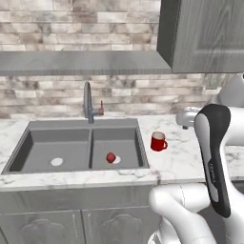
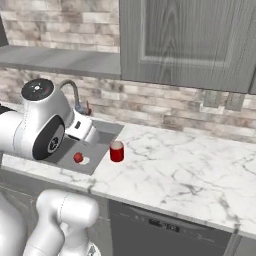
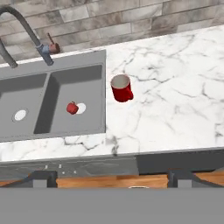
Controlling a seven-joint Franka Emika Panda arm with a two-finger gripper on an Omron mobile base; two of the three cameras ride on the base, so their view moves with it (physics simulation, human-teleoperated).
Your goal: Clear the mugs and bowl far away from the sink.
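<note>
Hovering high, jaws spread wide and empty. Bright red mug (image 3: 121,88) stands upright on the bench (image 3: 175,100), just beside the sink (image 3: 52,103). Small red thing (image 3: 72,107) in the right basin, possibly another mug. Descend squarely over the rim; avoid the handle.

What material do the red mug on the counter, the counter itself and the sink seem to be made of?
Red mug: likely glazed ceramic, plain glossy red.
Counter: looks like polished marble, white with grey veins.
Sink: matte dark grey, perhaps composite or coated metal.
</note>
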